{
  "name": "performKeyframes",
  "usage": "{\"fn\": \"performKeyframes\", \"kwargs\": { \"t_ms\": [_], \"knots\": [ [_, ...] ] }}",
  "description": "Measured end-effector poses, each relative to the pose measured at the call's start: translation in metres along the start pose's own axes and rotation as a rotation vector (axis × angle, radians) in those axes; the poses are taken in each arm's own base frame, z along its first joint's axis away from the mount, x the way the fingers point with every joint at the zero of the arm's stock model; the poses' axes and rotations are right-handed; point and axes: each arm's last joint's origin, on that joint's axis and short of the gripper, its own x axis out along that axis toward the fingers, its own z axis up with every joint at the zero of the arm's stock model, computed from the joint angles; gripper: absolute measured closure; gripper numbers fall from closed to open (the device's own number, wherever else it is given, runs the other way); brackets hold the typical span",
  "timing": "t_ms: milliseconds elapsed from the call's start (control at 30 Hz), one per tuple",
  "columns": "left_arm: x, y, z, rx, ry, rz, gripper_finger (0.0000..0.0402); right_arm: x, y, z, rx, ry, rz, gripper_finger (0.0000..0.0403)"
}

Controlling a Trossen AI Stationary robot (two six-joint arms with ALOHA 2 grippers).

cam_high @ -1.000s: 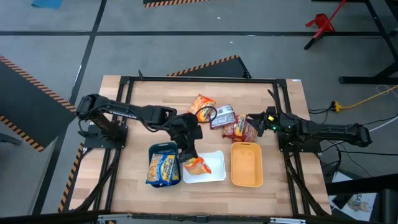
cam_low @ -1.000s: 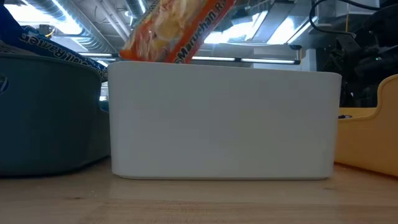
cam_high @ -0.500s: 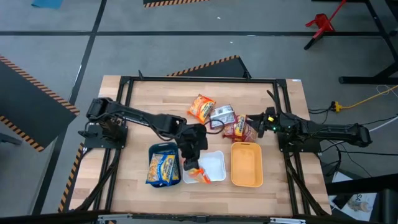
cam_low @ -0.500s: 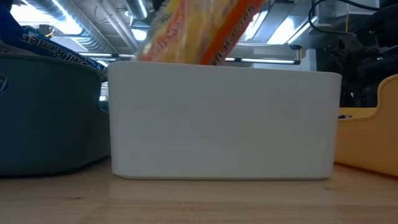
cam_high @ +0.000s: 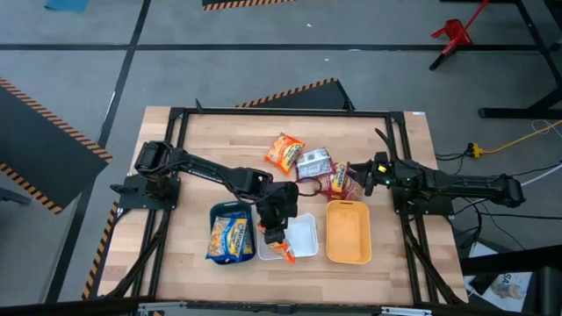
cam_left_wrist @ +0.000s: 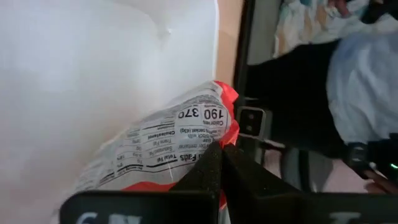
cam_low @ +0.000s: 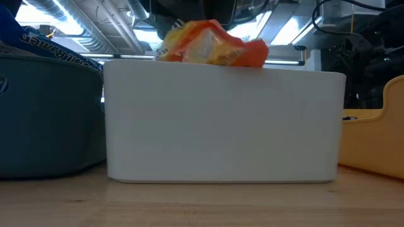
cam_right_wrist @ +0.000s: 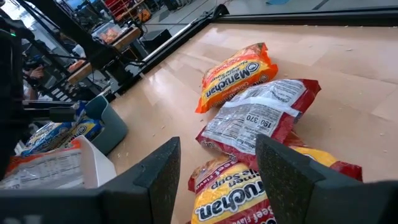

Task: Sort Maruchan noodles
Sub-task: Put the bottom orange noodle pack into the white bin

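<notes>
Change: orange packet (cam_low: 211, 50) down from well above the white tray (cam_high: 303, 235) to just over its rim since a second ago, tilted then, lying lower and flatter now; left arm reached further along the counter (cam_high: 386, 140).
Counter: teal tray (cam_high: 219, 211), white tray and orange tray (cam_high: 348, 232) in a row along the near edge; blue packets (cam_high: 229, 237) already in the teal one.
White tray: orange packet at its near-left corner, half inside, one end poking over the rim.
Left tool (cam_high: 274, 230): clamped shut on the orange packet; wrist view shows the fingers pinching its printed back, packet stretching away from the tool into the tray.
Right tool (cam_high: 358, 173): parked half open at the loose pile, fingers either side of a dark red packet (cam_right_wrist: 245, 202), gripping nothing.
Loose pile: another orange packet (cam_high: 284, 151) farthest back, a red packet face-down (cam_high: 313, 163) between.
Key relation: held packet directly under the left tool, only partly inside the tray walls; likely call is release, straight down.
Next pick: dark red packet nearest the right tool.
</notes>
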Motion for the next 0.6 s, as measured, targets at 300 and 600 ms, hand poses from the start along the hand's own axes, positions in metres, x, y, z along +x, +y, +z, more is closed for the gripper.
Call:
{"fn": "performKeyframes", "kwargs": {
  "t_ms": [300, 600],
  "knots": [
    [-0.008, 0.013, 0.014, 0.084, -0.141, 0.123, 0.0351, 0.0, 0.0, 0.0, 0.011, -0.001, -0.001, 0.0207],
    [-0.001, 0.027, 0.03, 0.166, -0.222, 0.124, 0.0302, 0.0, 0.0, 0.0, 0.006, -0.002, -0.002, 0.0207]
  ]
}}
